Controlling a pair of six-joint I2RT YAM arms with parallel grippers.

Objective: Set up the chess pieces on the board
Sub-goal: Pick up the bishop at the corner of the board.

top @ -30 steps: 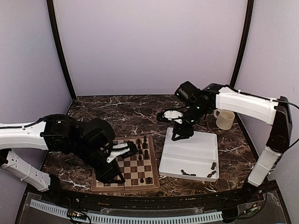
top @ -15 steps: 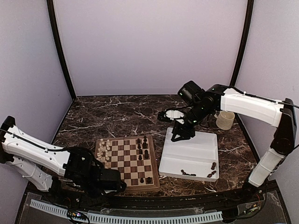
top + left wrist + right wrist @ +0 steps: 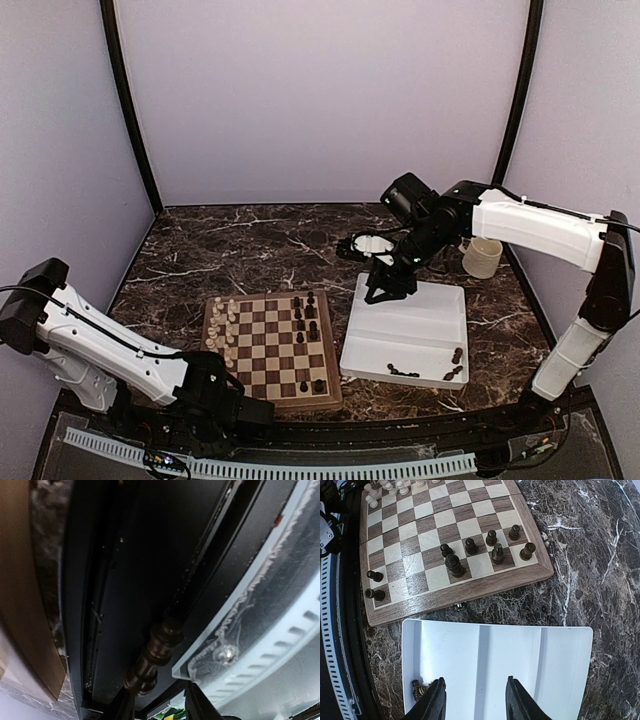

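Left wrist view: the left claw (image 3: 157,706) has its jaws a little apart with nothing between them. Just ahead of it, one dark chess piece (image 3: 152,655) lies on the black rail (image 3: 130,580). The right claw (image 3: 475,692) hangs half open over the white tray (image 3: 485,655), and the board (image 3: 470,591) is beyond it.

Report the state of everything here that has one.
board, flat, partly set
cream pieces, standing along its left edge
dark pieces, several standing on its right side
stray dark piece, lying on the black rail
tray, holding a few loose pieces
mug, upright
left end effector, open, by the stray dark piece
right end effector, open, empty, above the tray
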